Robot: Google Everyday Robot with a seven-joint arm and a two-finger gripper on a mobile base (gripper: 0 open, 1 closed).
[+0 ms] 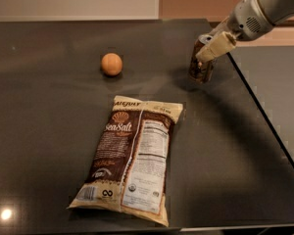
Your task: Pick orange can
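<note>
The orange can (201, 68), brownish with a silver top, is at the right side of the dark table (49, 111), tilted and held slightly above the surface. My gripper (213, 48) comes in from the upper right. Its pale fingers (218, 44) are closed around the can's upper part, hiding part of the top.
A round orange fruit ball (111, 64) lies at the back left of the can. A large brown and cream sea salt snack bag (132, 160) lies flat in the middle front. The table's right edge (264, 116) runs diagonally just right of the can.
</note>
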